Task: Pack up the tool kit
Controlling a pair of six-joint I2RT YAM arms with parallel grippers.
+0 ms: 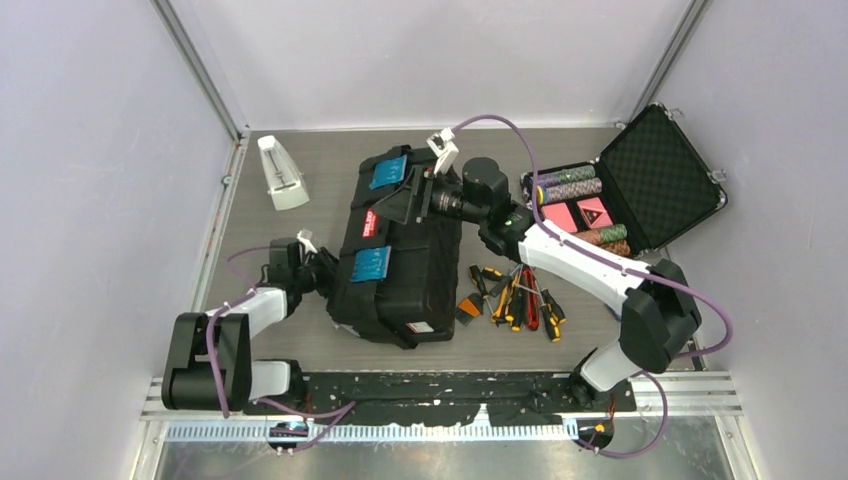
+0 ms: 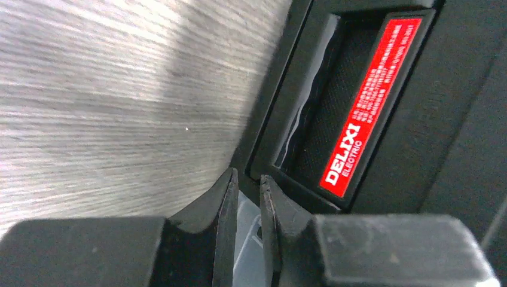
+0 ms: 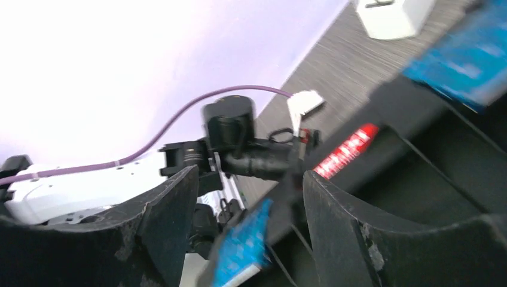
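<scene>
The black toolbox [image 1: 400, 290] lies in the middle of the table, with its blue latches [image 1: 371, 264] and red-labelled handle [image 1: 370, 222] facing up. At the box's left side, my left gripper [image 1: 322, 268] has its fingers nearly together [image 2: 246, 176] on a thin clear grey plastic edge beside the red label [image 2: 365, 113]. Over the far half of the toolbox [image 3: 430, 155], my right gripper [image 1: 410, 195] stands open [image 3: 250, 179], with a blurred blue latch [image 3: 245, 251] showing between its fingers. Yellow and orange-black screwdrivers [image 1: 505, 300] and red pliers [image 1: 530, 302] lie loose to the right of the box.
A smaller black case [image 1: 640, 180] stands open at the back right, with poker chips [image 1: 575, 188] inside. A white wedge-shaped object [image 1: 282, 172] stands at the back left. Grey walls close in on three sides.
</scene>
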